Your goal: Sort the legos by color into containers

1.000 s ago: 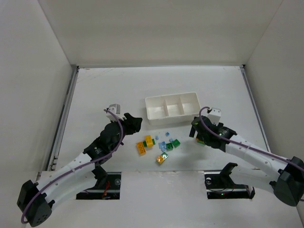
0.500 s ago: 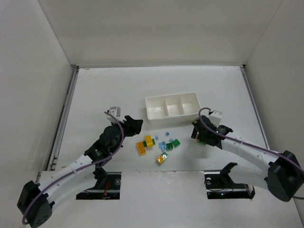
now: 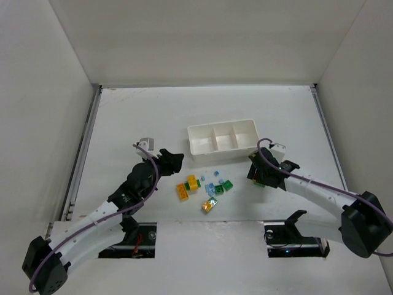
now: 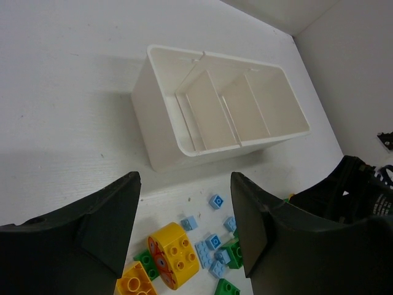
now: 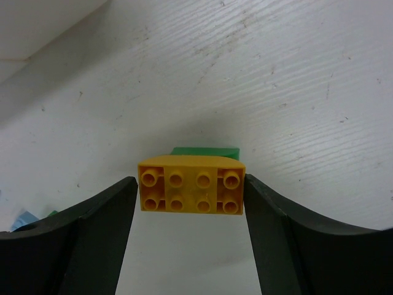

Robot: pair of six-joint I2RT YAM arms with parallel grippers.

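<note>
Your right tool was closed on a yellow-orange brick, a two-by-four piece with its studs toward the wrist camera and one dark finger against each short end. A green brick showed just behind its far edge; whether the two were joined could not be told. Seen from above, this tool sat low over the tabletop, near the right end of the tray and just right of the pile. Your left tool stood partly open and held nothing, just left of the pile. The loose legos lay clustered between the two tools. In the left wrist view they included a rounded yellow piece, small pale blue pieces and green pieces. The white tray lay just beyond the pile and apart from it, with its three compartments side by side between thin dividers.
</note>
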